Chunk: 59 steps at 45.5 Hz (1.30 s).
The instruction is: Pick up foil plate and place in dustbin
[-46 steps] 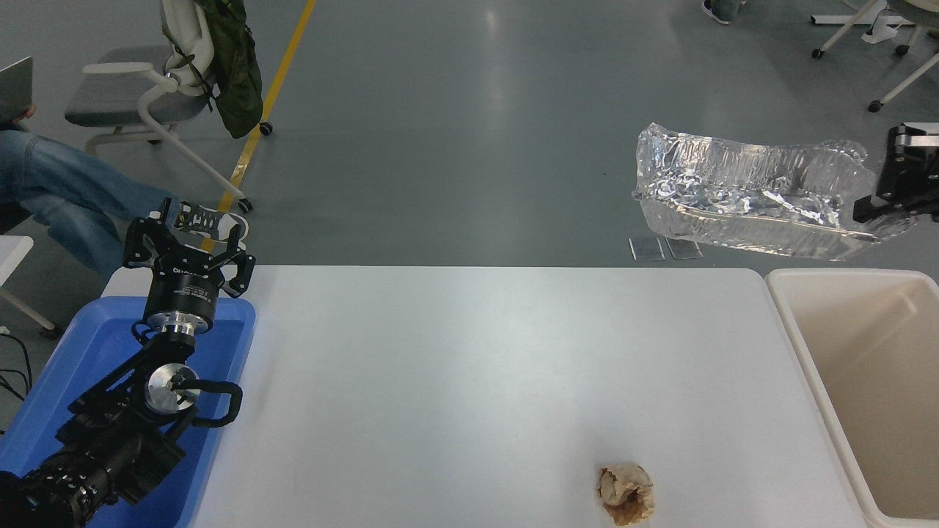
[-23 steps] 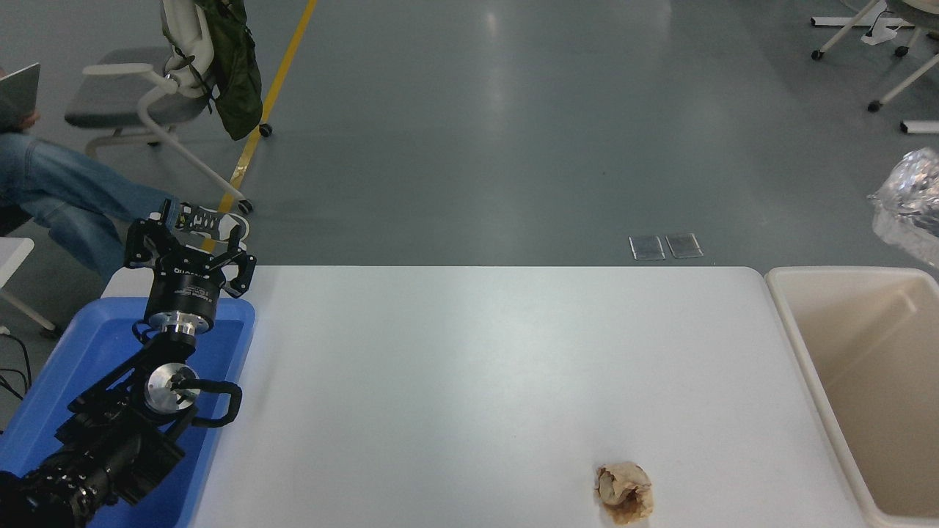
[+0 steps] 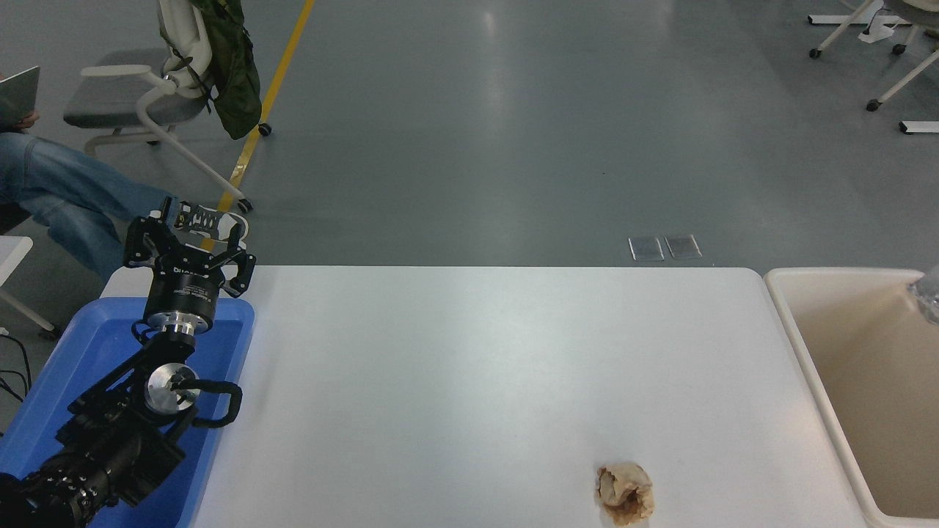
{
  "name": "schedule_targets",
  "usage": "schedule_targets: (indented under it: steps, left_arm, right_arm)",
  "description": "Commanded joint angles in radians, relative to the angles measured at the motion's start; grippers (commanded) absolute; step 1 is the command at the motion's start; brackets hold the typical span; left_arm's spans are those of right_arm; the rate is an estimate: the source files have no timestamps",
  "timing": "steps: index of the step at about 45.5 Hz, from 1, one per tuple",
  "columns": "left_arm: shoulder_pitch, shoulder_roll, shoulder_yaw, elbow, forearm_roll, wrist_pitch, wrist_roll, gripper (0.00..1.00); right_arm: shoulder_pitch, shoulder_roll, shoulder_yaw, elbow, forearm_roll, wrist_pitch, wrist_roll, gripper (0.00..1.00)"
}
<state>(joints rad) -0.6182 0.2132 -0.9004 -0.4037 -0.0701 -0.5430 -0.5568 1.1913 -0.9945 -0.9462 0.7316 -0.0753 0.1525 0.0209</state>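
Over the large cream-beige plastic dustbin (image 3: pixel 821 345), only a shiny silver foil plate (image 3: pixel 927 292) corner shows at the frame edge and your right claw is unseen, so its grip is unknowable; release off-centre and the plate may catch the rim.

Change over the last second. The foil plate (image 3: pixel 927 299), earlier held high above the floor beyond the tabletop's far right corner with its full crinkled length in view, now shows only as a small silver sliver at the picture's right edge, low at the far rim of the dustbin (image 3: pixel 807 345). Half a second ago a larger crumpled portion hung higher at that edge, above the bin. The right tool, earlier visible gripping the plate's right end, is now out of view.
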Motion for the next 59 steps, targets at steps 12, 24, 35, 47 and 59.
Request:
schedule_targets:
  steps: [12, 24, 35, 47, 59]
  left_arm:
    - [0.000, 0.000, 0.000, 0.000, 0.001, 0.000, 0.000, 0.99]
    - [0.000, 0.000, -0.002, 0.000, 0.000, 0.000, 0.000, 0.99]
    - [0.000, 0.000, 0.000, 0.000, 0.000, 0.000, 0.000, 0.99]
    - [0.000, 0.000, 0.000, -0.001, 0.001, 0.000, 0.000, 0.99]
    - [0.000, 0.000, 0.000, -0.001, 0.001, 0.000, 0.000, 0.99]
  right_arm:
    - [-0.432, 0.319, 0.190, -0.435, 0.163, -0.019, -0.007, 0.00]
    - [-0.486, 0.390, 0.193, -0.528, 0.253, -0.073, -0.070, 0.00]
    - [-0.489, 0.402, 0.199, -0.526, 0.247, -0.090, -0.122, 0.00]
    - [-0.510, 0.412, 0.198, -0.526, 0.236, -0.091, -0.147, 0.00]
    - [-0.500, 0.402, 0.201, -0.520, 0.239, -0.163, -0.142, 0.69]
